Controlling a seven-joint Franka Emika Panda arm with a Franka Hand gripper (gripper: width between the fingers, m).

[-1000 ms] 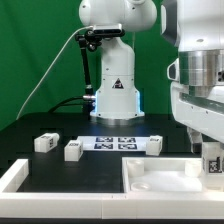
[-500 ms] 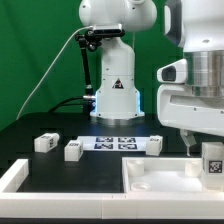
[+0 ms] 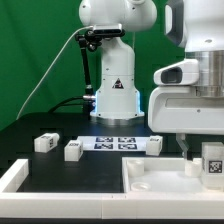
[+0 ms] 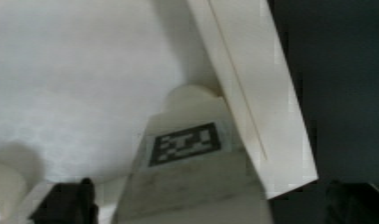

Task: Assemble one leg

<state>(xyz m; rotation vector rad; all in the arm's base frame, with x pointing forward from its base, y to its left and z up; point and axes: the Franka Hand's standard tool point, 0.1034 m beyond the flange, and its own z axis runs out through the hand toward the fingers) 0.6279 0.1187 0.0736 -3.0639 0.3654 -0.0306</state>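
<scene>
Three spare legs (image 3: 45, 142) lie loose on the black table (image 3: 100, 168), off toward the exterior view's left of the gripper, two far out and one nearer. They are likely parked until needed. The marker board (image 3: 118, 142) lies flat among them. The white panel (image 3: 160, 180) sits directly below the gripper, probably so a corner recess can receive a leg. The gripper (image 3: 207, 150) hangs low over the panel's corner, with the leg (image 3: 211, 160) upright between its jaws, tag facing out. Two dark fingers show just beside the leg (image 4: 186, 145). The jaws are open and do not pinch it. The panel's edge (image 4: 257, 90) runs close alongside and may crowd the leg.
</scene>
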